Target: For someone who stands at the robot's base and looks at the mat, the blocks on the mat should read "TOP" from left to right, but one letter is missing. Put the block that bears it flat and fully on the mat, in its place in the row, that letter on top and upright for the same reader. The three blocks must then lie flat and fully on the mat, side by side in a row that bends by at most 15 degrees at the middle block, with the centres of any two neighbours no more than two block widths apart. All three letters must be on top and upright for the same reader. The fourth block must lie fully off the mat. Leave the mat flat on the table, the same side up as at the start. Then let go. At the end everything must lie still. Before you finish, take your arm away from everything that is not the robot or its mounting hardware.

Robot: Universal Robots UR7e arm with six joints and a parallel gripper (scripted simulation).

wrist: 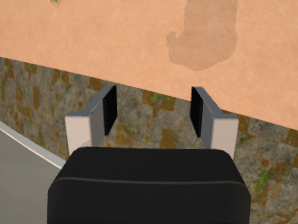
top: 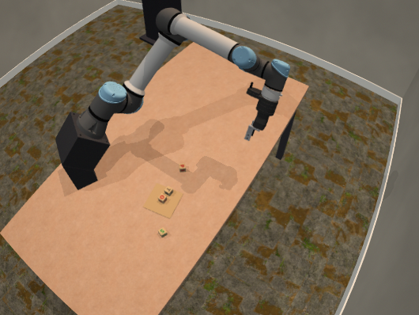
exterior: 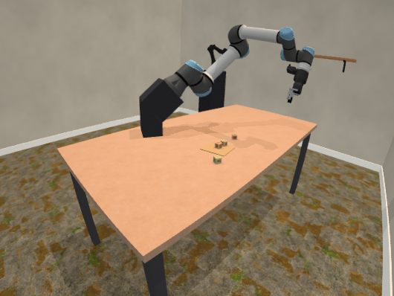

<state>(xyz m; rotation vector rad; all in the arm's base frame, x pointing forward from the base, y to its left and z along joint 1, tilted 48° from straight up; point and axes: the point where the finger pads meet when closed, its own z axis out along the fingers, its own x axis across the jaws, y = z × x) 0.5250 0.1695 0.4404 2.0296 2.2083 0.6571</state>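
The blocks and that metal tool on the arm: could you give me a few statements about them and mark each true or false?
1. Two blocks lie on the mat. True.
2. The tool grips a block. False: it is open and holds nothing.
3. The green-marked block lies on the mat. False: it lies on the bare table.
4. The red-marked block off the mat lies nearer the tool than the green-marked one. True.
5. The tool touches the table. False: it hangs above the table's edge.
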